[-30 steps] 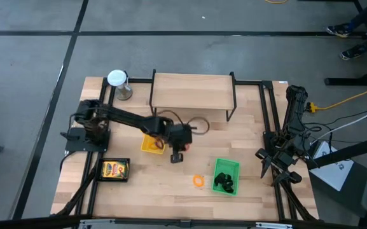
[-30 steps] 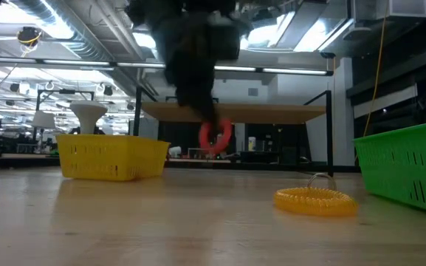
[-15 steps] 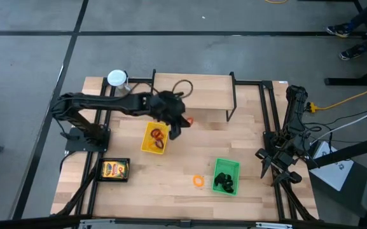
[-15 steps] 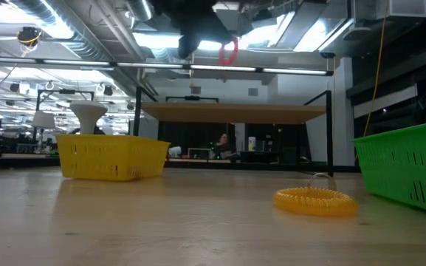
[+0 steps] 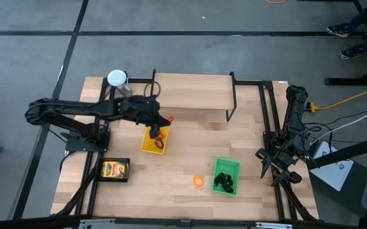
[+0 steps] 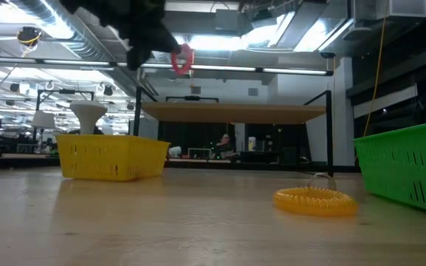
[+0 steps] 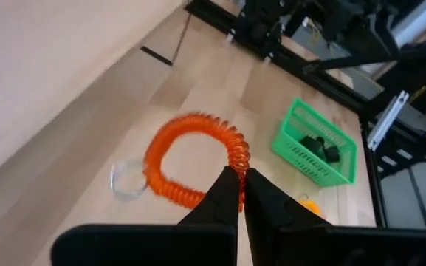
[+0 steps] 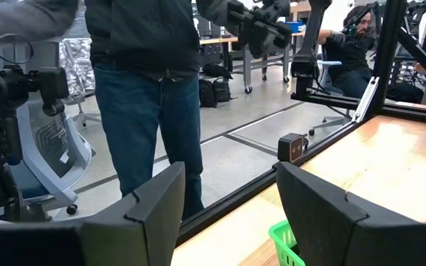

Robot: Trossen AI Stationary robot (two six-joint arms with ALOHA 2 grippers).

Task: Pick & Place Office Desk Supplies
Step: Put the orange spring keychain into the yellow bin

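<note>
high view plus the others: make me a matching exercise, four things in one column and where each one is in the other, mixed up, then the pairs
Things
1. orange coil ring
2. yellow-orange ring
3. black clips
4. yellow printed box

Places
A. in the green tray
B. in the black tray
C. pinched in the shut left gripper, up in the air over the yellow tray
D. lying on the bare table, just left of the green tray

Pairs: 1-C, 2-D, 3-A, 4-B
</note>
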